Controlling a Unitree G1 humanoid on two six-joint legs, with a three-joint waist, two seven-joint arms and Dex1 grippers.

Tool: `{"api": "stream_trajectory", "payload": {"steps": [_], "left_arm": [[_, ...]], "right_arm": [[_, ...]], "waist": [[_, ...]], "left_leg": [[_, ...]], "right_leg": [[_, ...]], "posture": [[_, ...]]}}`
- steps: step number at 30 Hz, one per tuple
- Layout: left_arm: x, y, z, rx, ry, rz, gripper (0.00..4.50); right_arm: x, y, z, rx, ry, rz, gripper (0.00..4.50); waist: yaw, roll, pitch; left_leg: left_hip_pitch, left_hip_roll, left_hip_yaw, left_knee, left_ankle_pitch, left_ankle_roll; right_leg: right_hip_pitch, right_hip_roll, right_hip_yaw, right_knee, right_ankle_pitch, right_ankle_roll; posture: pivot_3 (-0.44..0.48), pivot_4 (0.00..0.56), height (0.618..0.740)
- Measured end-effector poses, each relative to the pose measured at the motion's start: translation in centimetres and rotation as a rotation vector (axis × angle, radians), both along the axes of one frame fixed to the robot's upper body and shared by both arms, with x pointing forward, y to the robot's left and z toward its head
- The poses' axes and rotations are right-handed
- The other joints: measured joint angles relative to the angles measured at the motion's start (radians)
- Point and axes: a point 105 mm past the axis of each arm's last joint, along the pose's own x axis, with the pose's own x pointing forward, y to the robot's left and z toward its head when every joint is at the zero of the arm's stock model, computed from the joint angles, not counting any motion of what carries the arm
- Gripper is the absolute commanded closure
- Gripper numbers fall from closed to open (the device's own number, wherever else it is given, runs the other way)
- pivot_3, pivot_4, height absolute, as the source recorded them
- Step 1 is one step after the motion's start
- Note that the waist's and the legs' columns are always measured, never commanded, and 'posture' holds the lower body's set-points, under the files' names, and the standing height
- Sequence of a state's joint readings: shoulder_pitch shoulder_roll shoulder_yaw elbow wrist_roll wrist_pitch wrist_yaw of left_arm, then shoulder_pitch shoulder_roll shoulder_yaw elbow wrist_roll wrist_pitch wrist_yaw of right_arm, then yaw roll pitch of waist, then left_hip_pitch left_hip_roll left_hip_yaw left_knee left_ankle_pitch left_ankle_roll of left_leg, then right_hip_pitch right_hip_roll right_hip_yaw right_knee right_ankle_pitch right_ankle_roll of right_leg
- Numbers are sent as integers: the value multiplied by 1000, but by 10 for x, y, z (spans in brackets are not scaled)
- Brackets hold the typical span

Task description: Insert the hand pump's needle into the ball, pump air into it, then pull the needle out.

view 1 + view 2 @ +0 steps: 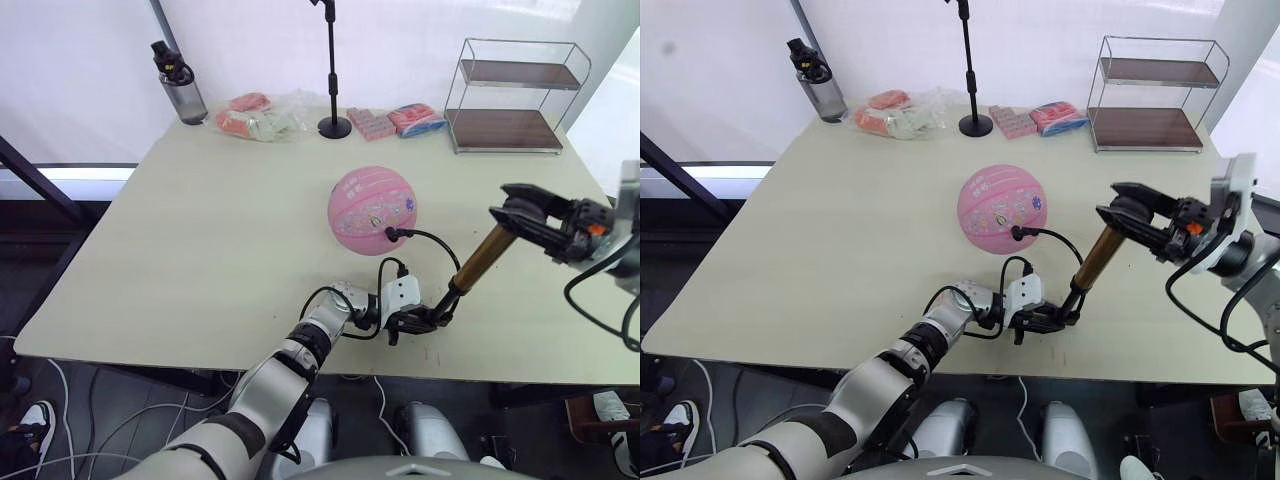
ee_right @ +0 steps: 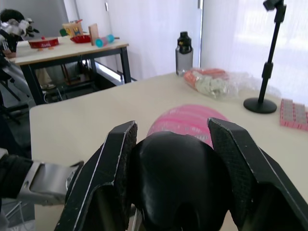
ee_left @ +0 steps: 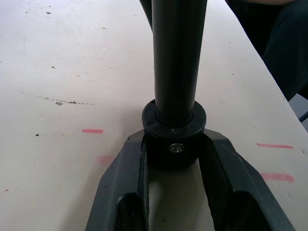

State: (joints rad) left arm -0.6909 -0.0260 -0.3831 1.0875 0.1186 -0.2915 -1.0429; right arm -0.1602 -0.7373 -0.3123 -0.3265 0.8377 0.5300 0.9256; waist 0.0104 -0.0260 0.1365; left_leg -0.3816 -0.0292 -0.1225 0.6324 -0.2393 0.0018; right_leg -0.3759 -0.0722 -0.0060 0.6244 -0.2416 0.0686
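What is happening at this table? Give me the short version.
The robot is working a hand pump hooked up to a pink ball on the table. The left gripper is shut on the pump's black base end near the table's front edge, and the right gripper is shut on its black handle, holding the pump tilted. The thin black hose curves to the ball's near side, where its black fitting sits against the ball.

No readable text anywhere; ball (image 1: 371, 209) has white markings and small prints, packets (image 1: 418, 119) have printing, all too small to make out.
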Motion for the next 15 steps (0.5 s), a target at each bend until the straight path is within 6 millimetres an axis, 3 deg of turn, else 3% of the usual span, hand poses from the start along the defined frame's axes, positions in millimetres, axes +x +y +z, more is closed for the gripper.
{"api": "stream_trajectory", "payload": {"steps": [15], "left_arm": [[-1, 1, -2, 2, 6, 4, 3465]], "right_arm": [[1, 14, -68, 17, 150, -7, 2581]], "waist": [[0, -5, -5]], "left_leg": [[0, 1, -3, -1, 0, 0]], "right_leg": [[0, 0, 0, 0, -2, -4]], "posture": [[0, 150, 731]]}}
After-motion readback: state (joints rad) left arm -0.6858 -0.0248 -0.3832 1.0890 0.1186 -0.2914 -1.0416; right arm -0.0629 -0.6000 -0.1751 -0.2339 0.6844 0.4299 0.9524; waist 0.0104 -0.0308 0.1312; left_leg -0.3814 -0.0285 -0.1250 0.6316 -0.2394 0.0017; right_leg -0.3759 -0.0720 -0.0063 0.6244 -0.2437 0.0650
